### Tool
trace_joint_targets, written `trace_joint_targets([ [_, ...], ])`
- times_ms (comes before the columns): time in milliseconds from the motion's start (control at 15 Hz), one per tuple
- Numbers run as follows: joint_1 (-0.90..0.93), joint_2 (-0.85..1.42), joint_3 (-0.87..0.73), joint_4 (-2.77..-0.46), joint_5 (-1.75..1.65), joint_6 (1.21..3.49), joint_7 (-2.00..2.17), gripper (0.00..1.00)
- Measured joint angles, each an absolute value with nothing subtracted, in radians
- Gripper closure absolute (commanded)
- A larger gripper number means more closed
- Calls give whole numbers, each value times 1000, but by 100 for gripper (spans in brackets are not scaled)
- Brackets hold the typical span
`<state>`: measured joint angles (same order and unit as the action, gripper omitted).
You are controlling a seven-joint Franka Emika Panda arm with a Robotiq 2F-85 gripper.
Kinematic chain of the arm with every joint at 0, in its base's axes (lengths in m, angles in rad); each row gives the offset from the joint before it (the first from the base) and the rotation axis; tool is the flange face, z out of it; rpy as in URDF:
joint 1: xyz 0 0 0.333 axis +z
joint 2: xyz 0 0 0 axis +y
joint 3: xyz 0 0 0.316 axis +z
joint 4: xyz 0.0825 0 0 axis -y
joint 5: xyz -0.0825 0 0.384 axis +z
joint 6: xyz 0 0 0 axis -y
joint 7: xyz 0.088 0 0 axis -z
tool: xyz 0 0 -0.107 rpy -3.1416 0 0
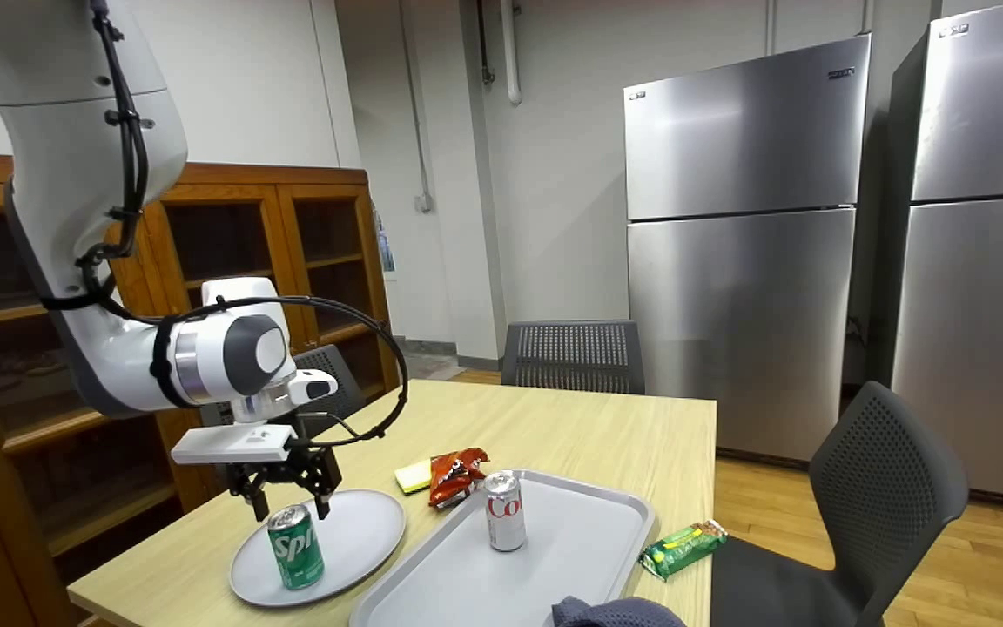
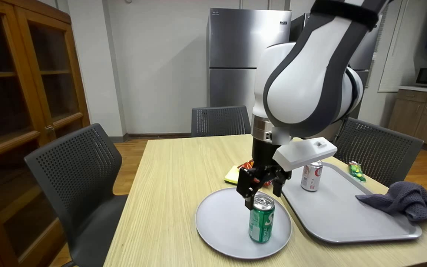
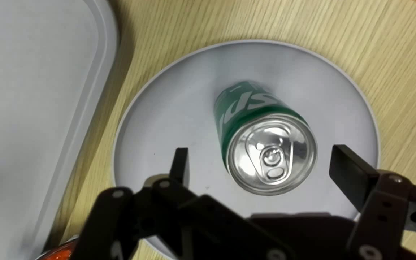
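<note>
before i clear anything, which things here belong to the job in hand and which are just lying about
Likely part of it:
open gripper
green Sprite can, nearest to it
round plate under that can

Apparently just lying about:
tray
silver can on the tray
red snack bag
yellow item
green packet
dark cloth

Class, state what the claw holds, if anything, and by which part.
Nothing is held: the claw is open; the wrist view shows gaps either side of the green can.

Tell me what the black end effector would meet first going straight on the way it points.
Likely the green cylindrical metal soda can, which shows between the open jaws of the end effector, though depth is unclear.
</note>
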<state>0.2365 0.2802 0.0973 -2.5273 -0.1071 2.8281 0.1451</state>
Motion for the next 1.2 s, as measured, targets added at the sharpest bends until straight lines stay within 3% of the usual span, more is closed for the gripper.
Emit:
trace_joint_targets([
  [1200, 270, 332, 65, -2490, -107, 2828, 150, 0],
])
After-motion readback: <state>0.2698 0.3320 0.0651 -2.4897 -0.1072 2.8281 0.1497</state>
